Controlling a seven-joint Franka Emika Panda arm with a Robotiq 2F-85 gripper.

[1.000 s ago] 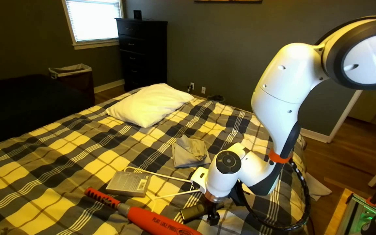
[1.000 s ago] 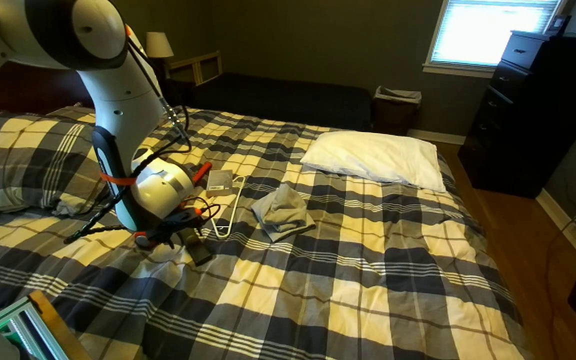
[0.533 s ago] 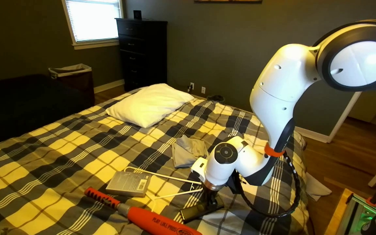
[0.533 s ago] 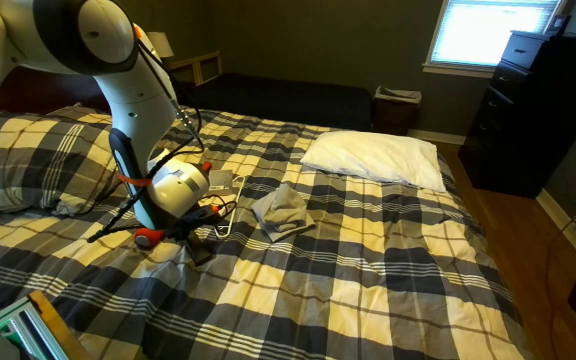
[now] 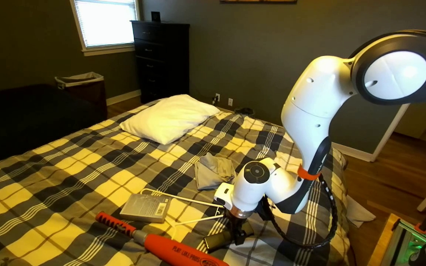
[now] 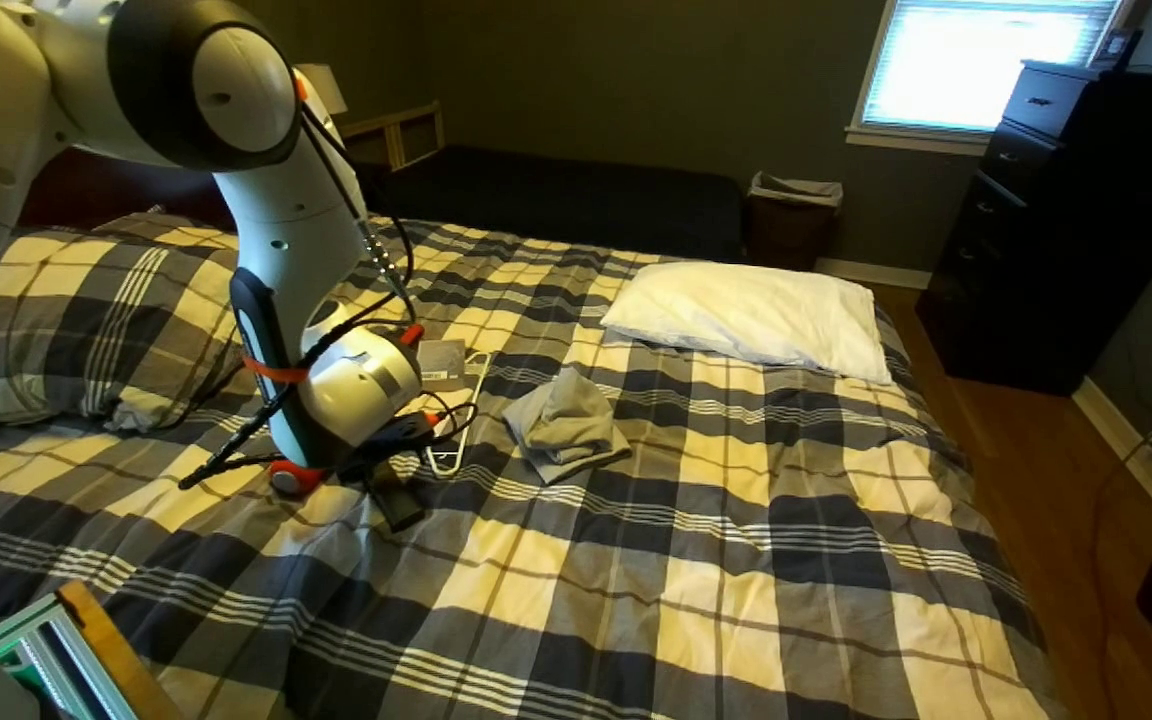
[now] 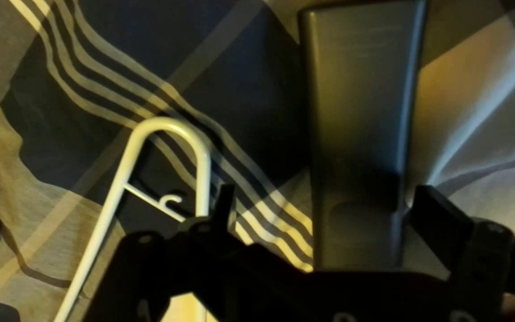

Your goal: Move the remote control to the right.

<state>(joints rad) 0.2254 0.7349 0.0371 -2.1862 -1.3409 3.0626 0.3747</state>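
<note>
The remote control (image 5: 218, 241) is a slim dark bar lying on the plaid bedspread. It also shows in an exterior view (image 6: 398, 505), partly hidden by the gripper, and large in the wrist view (image 7: 360, 112). My gripper (image 7: 324, 194) is open, with one finger on each side of the remote. The right finger is close beside the remote's right edge; whether it touches is unclear. A wider gap with bedspread shows between the left finger and the remote. The gripper also shows over the remote in both exterior views (image 5: 239, 236) (image 6: 371, 478).
A white hanger (image 7: 121, 188) lies near the left finger. A red bat (image 5: 176, 249), a grey box-like slab (image 5: 145, 208) and a folded grey cloth (image 5: 215, 171) lie on the bed. A white pillow (image 6: 751, 318) lies farther off.
My gripper has shifted from the remote's end to over the remote, most of it in the first half second. It has dipped slightly since. The remote has not visibly moved.
</note>
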